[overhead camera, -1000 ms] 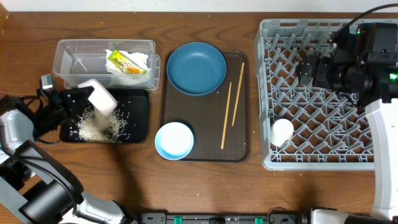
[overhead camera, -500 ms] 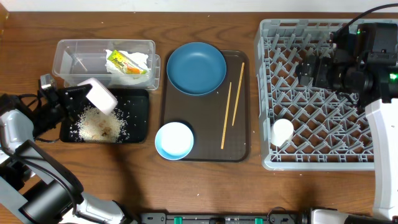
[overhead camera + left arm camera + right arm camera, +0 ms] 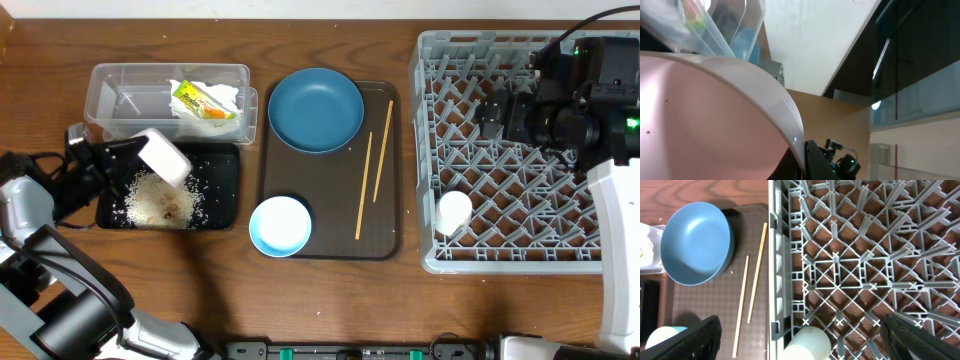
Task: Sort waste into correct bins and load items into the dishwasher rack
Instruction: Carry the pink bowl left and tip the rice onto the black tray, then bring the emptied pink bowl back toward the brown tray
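My left gripper (image 3: 128, 155) is shut on the rim of the cream bowl (image 3: 160, 155), tipped on edge over the black tray (image 3: 222, 195), which holds a heap of rice scraps (image 3: 160, 205). The bowl's inside fills the lower left of the left wrist view (image 3: 700, 120). The clear tub (image 3: 120, 95) holds white napkins (image 3: 225, 95) and the yellow-green wrapper (image 3: 198, 100). The dark blue bowl (image 3: 315, 110), light blue bowl (image 3: 280, 225) and two chopsticks (image 3: 372, 180) lie on the brown tray (image 3: 385, 245). My right gripper (image 3: 500, 115) hovers open and empty over the grey rack (image 3: 430, 140), which holds the white cup (image 3: 453, 212).
In the right wrist view the rack (image 3: 865, 255) fills the right side, with the cup (image 3: 807, 342) at its near corner and the dark blue bowl (image 3: 695, 242) and chopsticks (image 3: 750, 290) to the left. Bare wooden table lies along the front edge.
The cream bowl has tipped slightly further over the black tray, and more rice lies heaped there. The right arm has not moved.
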Action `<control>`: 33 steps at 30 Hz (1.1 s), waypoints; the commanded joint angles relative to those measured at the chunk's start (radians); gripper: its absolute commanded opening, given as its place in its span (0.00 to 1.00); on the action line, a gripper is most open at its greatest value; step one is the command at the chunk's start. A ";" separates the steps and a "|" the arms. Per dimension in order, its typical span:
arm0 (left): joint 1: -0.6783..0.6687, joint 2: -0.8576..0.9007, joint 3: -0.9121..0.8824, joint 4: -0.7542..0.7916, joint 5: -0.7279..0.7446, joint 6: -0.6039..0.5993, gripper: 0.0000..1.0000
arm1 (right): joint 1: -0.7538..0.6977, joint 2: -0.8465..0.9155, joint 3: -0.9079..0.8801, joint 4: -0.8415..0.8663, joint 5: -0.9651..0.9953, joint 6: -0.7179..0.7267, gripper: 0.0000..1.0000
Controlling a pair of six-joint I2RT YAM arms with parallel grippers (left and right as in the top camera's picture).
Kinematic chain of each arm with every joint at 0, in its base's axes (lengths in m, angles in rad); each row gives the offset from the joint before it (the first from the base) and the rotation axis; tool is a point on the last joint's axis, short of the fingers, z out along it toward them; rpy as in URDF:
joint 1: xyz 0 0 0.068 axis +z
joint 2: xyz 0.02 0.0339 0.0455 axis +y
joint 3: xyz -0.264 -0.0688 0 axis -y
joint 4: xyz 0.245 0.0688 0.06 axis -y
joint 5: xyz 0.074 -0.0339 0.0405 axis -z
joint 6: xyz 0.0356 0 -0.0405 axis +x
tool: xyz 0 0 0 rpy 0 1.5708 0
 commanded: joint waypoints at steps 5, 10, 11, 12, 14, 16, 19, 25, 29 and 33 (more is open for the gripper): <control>0.004 0.003 -0.006 -0.037 0.026 -0.065 0.06 | -0.002 -0.003 0.015 0.003 0.003 -0.010 0.99; 0.003 -0.002 -0.006 0.037 0.002 -0.064 0.06 | -0.001 -0.003 0.015 0.004 0.003 -0.010 0.99; -0.003 -0.005 -0.006 0.048 0.002 -0.064 0.06 | -0.002 -0.003 0.015 0.006 0.003 -0.010 0.99; -0.013 -0.011 -0.006 0.052 0.002 -0.061 0.06 | -0.002 -0.003 0.015 0.006 0.003 -0.010 0.99; -0.039 -0.032 -0.001 0.066 -0.001 -0.061 0.06 | -0.002 -0.003 0.015 0.005 0.003 -0.010 0.99; -0.074 -0.060 0.013 0.066 -0.023 -0.061 0.06 | -0.002 -0.003 0.015 0.003 0.003 -0.011 0.99; -0.156 -0.127 0.036 0.066 -0.124 -0.061 0.06 | -0.002 -0.003 0.015 0.002 0.003 -0.010 0.99; -0.458 -0.305 0.044 0.111 -0.498 -0.087 0.06 | -0.002 -0.003 0.015 0.002 0.003 -0.010 0.99; -0.724 -0.364 0.043 0.196 -0.764 -0.094 0.06 | -0.002 -0.003 0.015 0.003 0.003 -0.010 0.99; -0.983 -0.352 0.043 0.239 -1.078 -0.074 0.06 | -0.001 -0.003 0.015 0.002 0.003 -0.011 0.99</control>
